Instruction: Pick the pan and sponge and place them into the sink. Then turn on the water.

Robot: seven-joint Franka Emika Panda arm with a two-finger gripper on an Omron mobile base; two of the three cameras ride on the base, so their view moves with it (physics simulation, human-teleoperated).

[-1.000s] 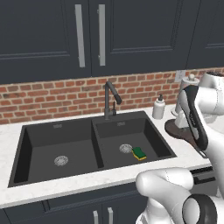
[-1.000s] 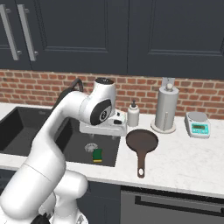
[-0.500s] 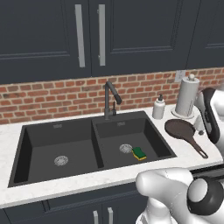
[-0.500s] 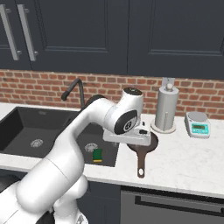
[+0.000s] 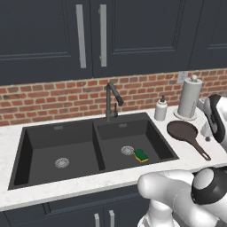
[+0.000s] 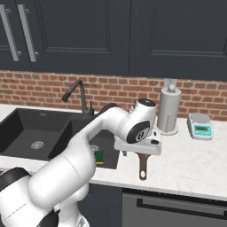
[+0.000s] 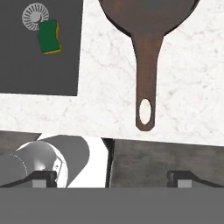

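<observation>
Our gripper (image 7: 112, 177) hangs released above the round dark brown pan (image 7: 146, 52) on the white marble worktop (image 7: 192, 78), green-and-yellow sponge (image 7: 49, 37) lying in the matte black sink (image 7: 39, 74).

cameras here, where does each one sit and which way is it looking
Left base view: behind the arm's left, looking down over the sink; white arm lower right.
Right base view: behind its right; the arm crosses over the pan.
Hand view: on the hand, looking down at the pan handle; open gripper.
All share pan and sponge.
</observation>
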